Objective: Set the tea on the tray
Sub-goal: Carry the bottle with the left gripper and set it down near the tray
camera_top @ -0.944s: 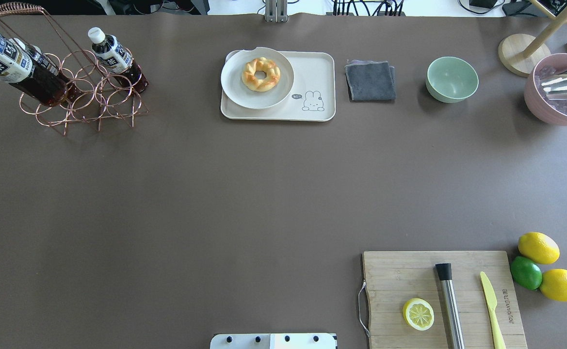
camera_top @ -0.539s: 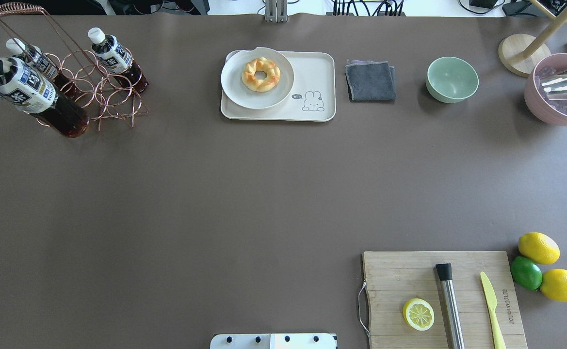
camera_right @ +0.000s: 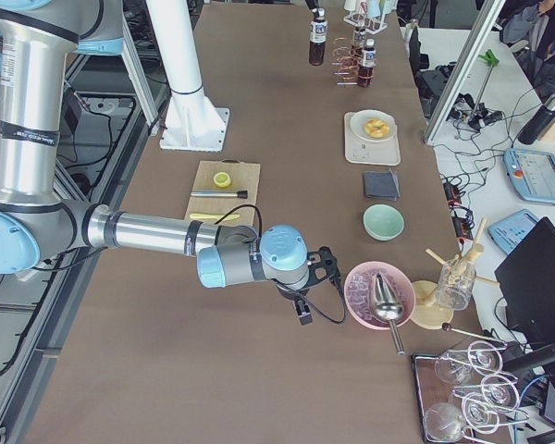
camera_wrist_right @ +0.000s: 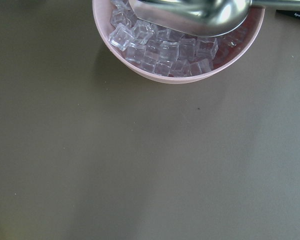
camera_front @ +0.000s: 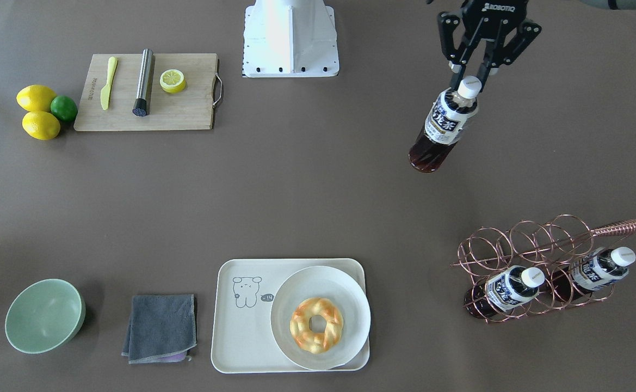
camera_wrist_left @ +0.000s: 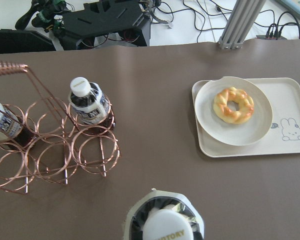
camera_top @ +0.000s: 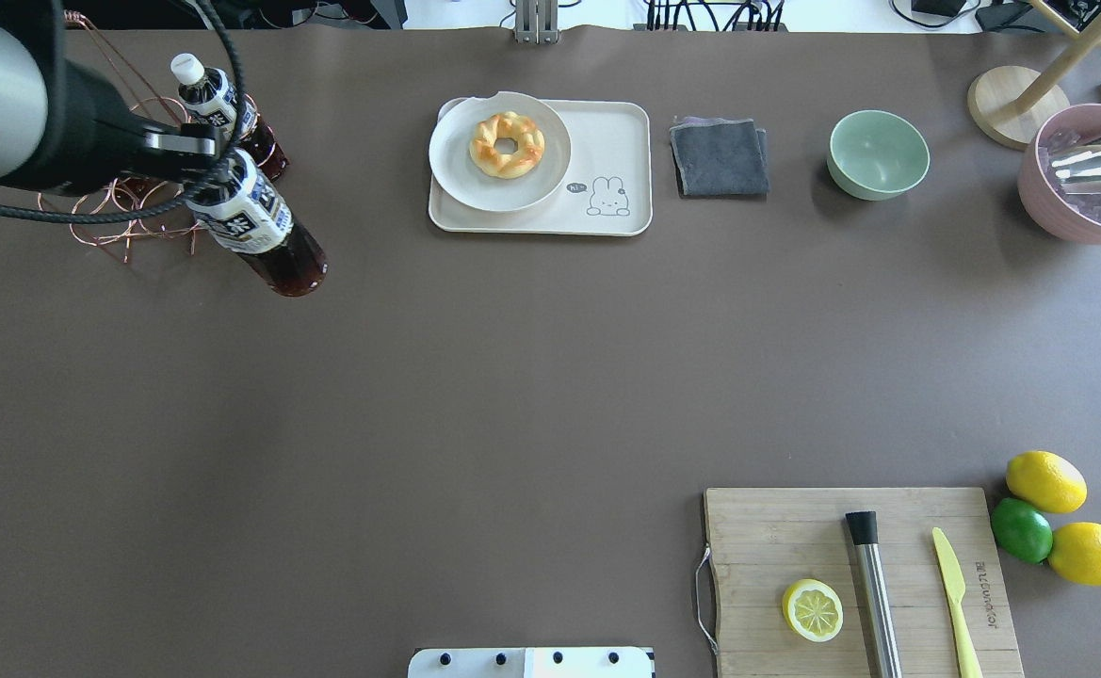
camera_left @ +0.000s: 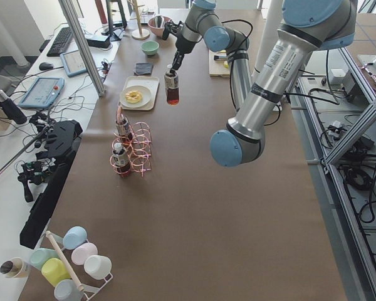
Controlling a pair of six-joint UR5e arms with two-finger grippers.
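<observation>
My left gripper (camera_front: 471,80) is shut on the white-capped neck of a tea bottle (camera_front: 444,128) and holds it tilted above the table. In the overhead view the gripper (camera_top: 203,155) and the bottle (camera_top: 258,226) are just right of the copper wire rack (camera_top: 117,202). The bottle's cap fills the bottom of the left wrist view (camera_wrist_left: 165,227). Two more bottles (camera_front: 511,286) (camera_front: 600,269) lie in the rack (camera_front: 535,245). The cream tray (camera_top: 621,141) (camera_front: 241,326) lies at the table's far middle. My right gripper (camera_right: 302,314) hovers by the ice bowl; it is open.
A round plate (camera_top: 456,179) with a doughnut (camera_top: 507,143) covers the tray's left half. A grey cloth (camera_top: 720,155), a green bowl (camera_top: 878,153) and a pink ice bowl (camera_top: 1044,212) stand to its right. A cutting board (camera_top: 776,537) lies near right.
My left arm has carried the bottle right and slightly nearer, away from the rack toward the tray. The arm now shows in the overhead view.
</observation>
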